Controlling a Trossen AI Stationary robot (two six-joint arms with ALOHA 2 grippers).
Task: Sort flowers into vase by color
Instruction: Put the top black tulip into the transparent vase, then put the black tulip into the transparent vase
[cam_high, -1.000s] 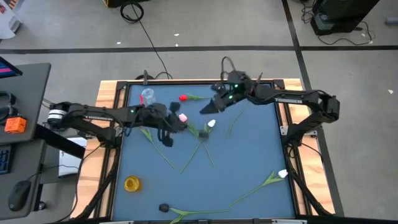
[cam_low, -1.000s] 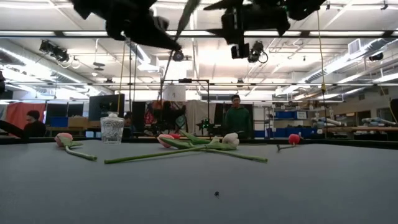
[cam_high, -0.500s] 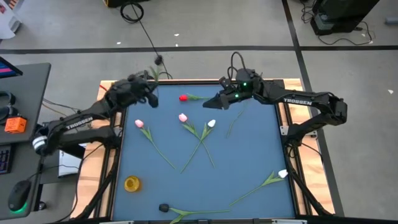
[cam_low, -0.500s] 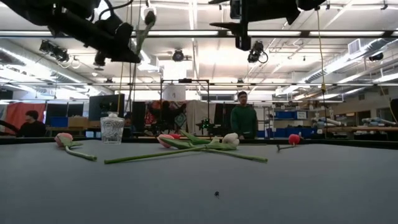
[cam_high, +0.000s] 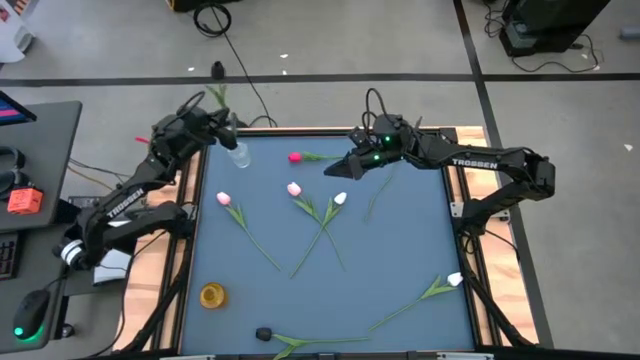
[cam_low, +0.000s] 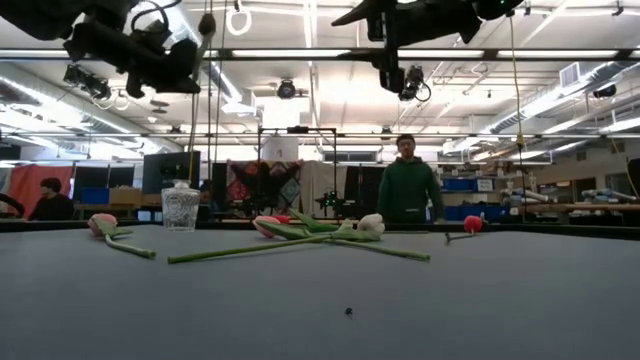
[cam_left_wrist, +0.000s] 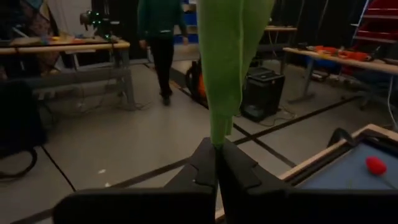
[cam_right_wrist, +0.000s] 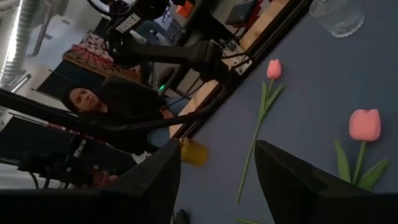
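The blue tabletop (cam_high: 400, 250) fills the middle, both dark arms reaching in from its left and right sides. The left arm's fingers (cam_high: 213, 112) are up above the far left corner, pinched tight on a green stem (cam_left_wrist: 227, 74); the held flower (cam_high: 217, 82) pokes out past the tabletop's edge over the floor, its dark head at the end. The right arm's fingers (cam_high: 332, 172) are spread wide and carry nothing, hovering over the far middle, close to the red tulip (cam_high: 295, 157) lying below.

Down on the tabletop: a pink tulip (cam_high: 223, 199) and a white one (cam_high: 340, 199) lie in the centre with their long stems crossing, another pink one apart to the left. Another white tulip (cam_high: 455, 279) rests near the right edge. A dark-headed one (cam_high: 264, 333) lies along the near edge. The clear glass vase (cam_high: 238, 154) stands upright in the far left corner, just under the left arm. A small yellow vase (cam_high: 212, 295) sits near the front left. In the room beyond the tabletop, a person in a green top (cam_low: 406, 190) stands.
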